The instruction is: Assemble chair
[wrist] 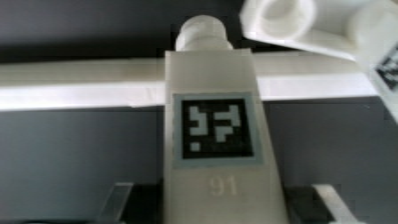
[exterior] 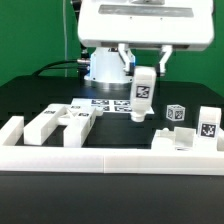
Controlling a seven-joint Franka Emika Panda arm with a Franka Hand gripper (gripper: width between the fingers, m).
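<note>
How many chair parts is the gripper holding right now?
1: the post, upright in the shut gripper, beside the marker board. Nothing else shows in its grip.

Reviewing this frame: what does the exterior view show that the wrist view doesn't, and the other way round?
Only the exterior view: the marker board and the arm's base.
Only the wrist view: the tag on the post, close enough to read its pattern.
Both: the gripper shut on the post, which is white.
</note>
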